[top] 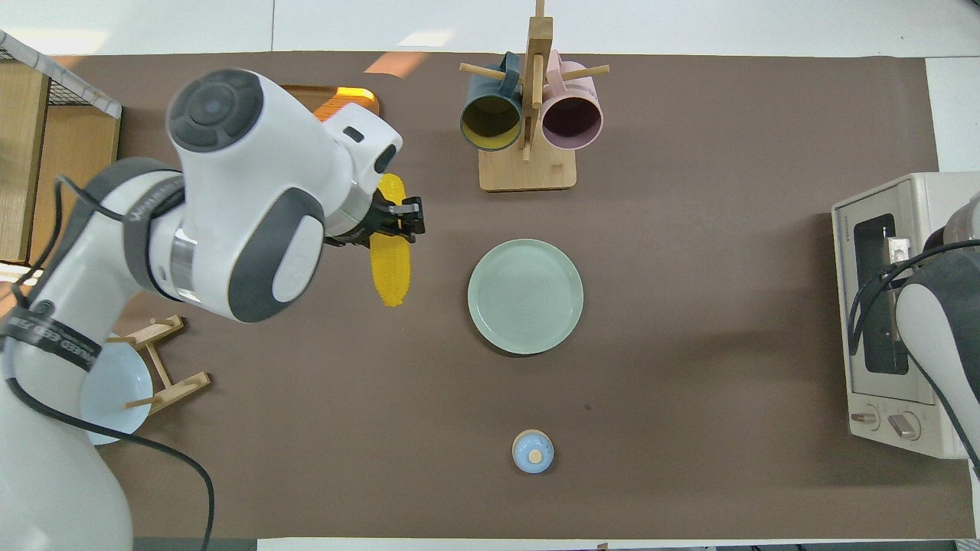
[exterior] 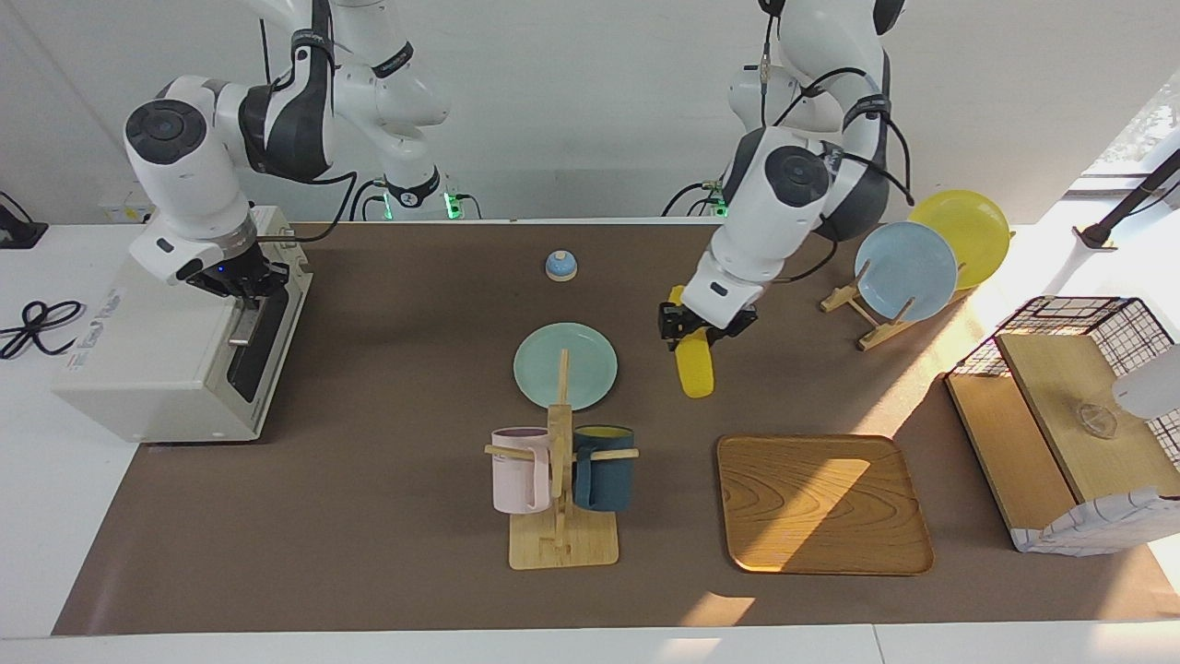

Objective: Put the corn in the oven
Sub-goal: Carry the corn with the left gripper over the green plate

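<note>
While the brown mat (exterior: 387,516) carries most things in view, the oven (exterior: 175,346) stands at the right arm's end of the table, its dark glass door shut. The right gripper (exterior: 241,281) sits at the door's top edge by the silver handle (exterior: 247,314), fingers pressed together; whether they clasp the handle cannot be told. The wooden tray (exterior: 823,503) lies toward the left arm's end, bare. The mug rack (exterior: 560,480) holds a pink mug (exterior: 519,470) and a dark blue mug (exterior: 604,468). The green plate (exterior: 565,365) lies mid-table, nearer the robots than the rack. The left gripper (exterior: 693,325) hangs over the mat beside the plate, toward the left arm's end, pinching the corn (exterior: 694,366) near its upper end; the cob is clear of the mat, tilted. A small blue bell (exterior: 560,265) sits nearest the robots.
</note>
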`<state>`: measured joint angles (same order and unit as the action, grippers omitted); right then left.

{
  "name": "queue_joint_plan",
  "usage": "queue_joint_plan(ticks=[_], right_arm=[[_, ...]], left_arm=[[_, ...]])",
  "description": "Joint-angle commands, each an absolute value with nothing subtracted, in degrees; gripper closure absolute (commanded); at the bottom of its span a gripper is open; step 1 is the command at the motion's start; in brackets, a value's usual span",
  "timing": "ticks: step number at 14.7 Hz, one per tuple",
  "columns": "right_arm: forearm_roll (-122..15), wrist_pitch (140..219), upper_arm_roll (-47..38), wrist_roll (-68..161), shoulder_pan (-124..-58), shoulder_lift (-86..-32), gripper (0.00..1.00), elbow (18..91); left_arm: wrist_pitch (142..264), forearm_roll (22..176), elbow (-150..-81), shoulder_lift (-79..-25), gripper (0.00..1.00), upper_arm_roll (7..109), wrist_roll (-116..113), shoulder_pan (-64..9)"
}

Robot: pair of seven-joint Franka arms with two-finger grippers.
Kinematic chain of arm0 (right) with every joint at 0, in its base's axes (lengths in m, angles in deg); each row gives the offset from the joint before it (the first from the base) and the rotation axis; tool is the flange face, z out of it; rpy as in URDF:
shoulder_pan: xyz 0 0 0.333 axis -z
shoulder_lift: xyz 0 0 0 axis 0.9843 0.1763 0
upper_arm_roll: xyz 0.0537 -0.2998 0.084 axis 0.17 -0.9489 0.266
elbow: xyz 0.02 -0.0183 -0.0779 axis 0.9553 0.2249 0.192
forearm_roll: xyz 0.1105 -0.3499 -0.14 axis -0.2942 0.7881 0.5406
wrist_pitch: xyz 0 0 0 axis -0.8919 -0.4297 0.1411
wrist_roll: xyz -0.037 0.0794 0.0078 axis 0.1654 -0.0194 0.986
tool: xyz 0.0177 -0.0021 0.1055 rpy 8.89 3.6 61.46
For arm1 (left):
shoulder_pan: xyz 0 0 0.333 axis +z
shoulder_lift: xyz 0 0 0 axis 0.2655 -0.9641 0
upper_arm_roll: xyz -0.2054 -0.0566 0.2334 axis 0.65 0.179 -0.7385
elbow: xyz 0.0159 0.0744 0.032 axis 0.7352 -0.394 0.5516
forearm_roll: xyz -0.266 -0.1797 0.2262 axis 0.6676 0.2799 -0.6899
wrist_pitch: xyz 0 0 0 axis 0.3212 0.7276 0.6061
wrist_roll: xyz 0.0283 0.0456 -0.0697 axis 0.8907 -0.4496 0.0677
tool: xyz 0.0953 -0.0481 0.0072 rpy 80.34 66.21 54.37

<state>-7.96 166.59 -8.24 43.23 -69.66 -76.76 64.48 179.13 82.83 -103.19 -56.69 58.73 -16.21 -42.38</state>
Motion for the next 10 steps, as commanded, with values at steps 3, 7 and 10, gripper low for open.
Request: queue_joint_plan(ticks=[3,7,10], right_arm=[[-7.0,168.9,-7.6,41.7,-67.7,-77.5,1.0,67.6],[-7.4,169.4,-7.5,42.4,-68.0,-77.3,1.0,68.3],[-7.8,171.5,-7.4,44.1,-68.5,-77.0,1.0,69.8]], left_arm=[[193.9,83.8,-114.1,-53.5,1.0,57.6,-24.7,-51.5],[202.0,83.8,-114.2,-58.5,1.0,57.4,-26.8,-56.7],[207.5,83.4,-113.6,-63.1,1.0,57.4,-28.3,-59.2]])
